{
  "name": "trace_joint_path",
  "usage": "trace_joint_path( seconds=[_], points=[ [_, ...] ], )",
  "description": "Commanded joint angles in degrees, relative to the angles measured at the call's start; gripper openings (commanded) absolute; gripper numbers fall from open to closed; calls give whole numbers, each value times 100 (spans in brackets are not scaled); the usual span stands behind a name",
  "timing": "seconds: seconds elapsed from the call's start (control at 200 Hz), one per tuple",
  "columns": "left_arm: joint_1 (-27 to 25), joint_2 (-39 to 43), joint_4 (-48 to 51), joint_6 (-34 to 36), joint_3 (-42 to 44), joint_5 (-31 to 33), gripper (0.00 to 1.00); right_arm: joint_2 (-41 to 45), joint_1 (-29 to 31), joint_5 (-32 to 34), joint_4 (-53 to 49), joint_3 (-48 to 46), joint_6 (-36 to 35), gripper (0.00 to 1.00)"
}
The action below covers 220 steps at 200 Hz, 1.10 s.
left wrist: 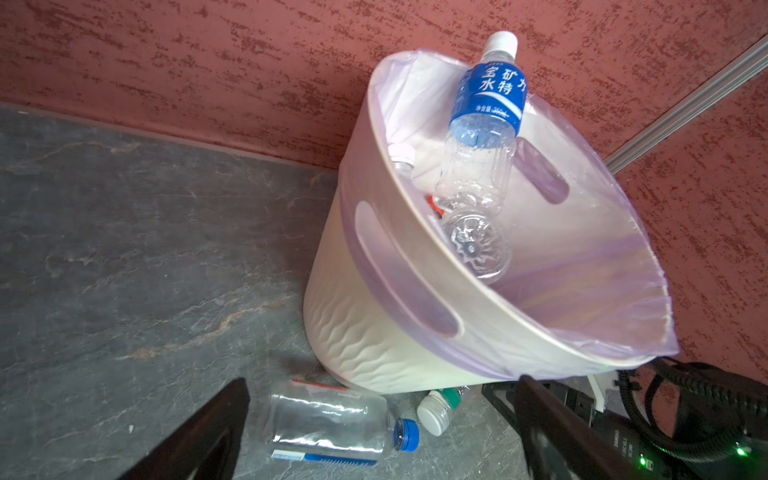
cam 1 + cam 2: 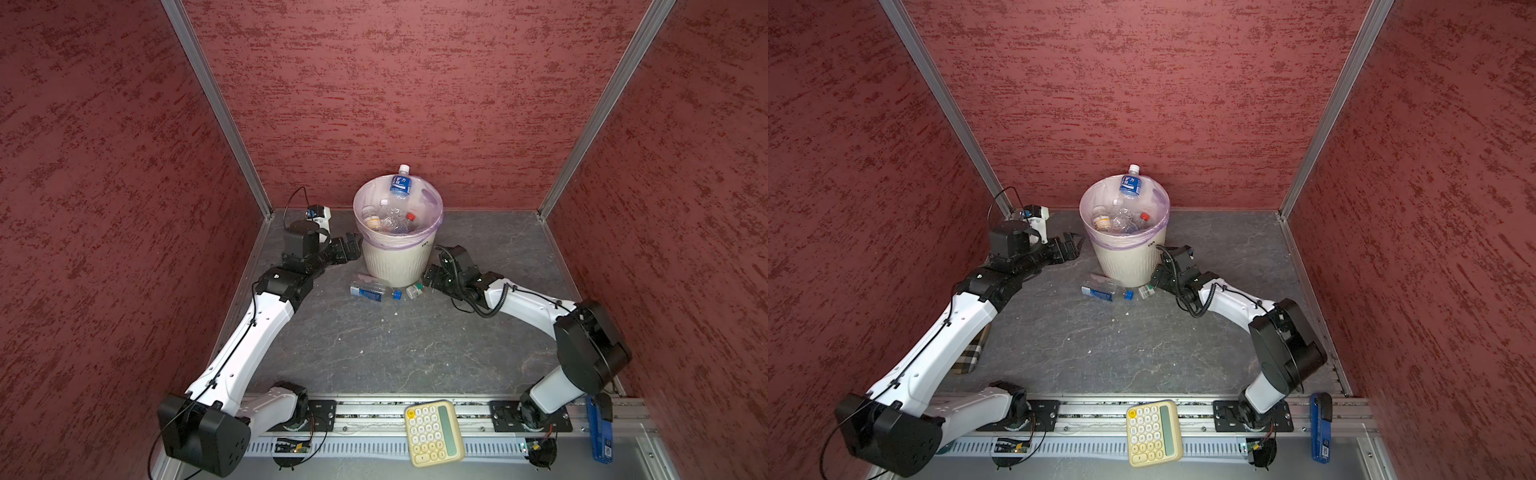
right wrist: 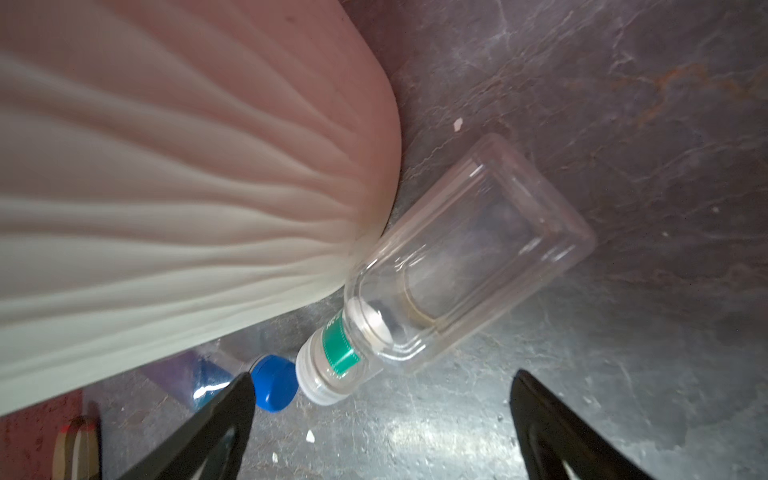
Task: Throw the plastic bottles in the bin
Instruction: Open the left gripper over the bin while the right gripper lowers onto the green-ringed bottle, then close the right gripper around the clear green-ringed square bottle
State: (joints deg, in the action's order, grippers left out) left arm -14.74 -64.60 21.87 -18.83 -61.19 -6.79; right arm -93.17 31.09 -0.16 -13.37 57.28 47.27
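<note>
item: green-banded bottle, lying against near-right foot of bin. my right gripper: jaws spread, empty, just short. method: straddle its body squarely, avoiding blue-capped bottle. my left gripper: spread, empty.

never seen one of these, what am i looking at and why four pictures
These are two robot arms, each ending in a two-fingered gripper. Two pictures look down on the scene; the other two come from cameras on the arms' wrists, so the black prongs there are gripper fingers. The bin stands at the back with several plastic bottles inside; a blue-labelled bottle pokes above its rim. Two more lie on the grey table at its base: a blue-capped bottle and a white-capped bottle with a green band. A calculator sits on the front rail. The left gripper and the right gripper are open, holding nothing.
</note>
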Motion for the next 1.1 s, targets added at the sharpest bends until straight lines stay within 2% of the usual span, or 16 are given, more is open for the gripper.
trace_joint_path(
  seconds=[0.0, 0.391, 0.681, 1.097],
  points=[
    [114, 217, -171, -52, 163, 29, 99, -93, -68, 368, -353, 161, 274, 97],
    [261, 376, -240, -198, 753, -244, 99, -594, -208, 480, -153, 286, 667, 97],
    [261, 465, -259, -288, 981, -273, 99, -771, -233, 171, 139, 357, 704, 96],
    [261, 421, -350, -376, 1100, -354, 100, -1102, -235, 274, 110, 353, 615, 96]
  ],
)
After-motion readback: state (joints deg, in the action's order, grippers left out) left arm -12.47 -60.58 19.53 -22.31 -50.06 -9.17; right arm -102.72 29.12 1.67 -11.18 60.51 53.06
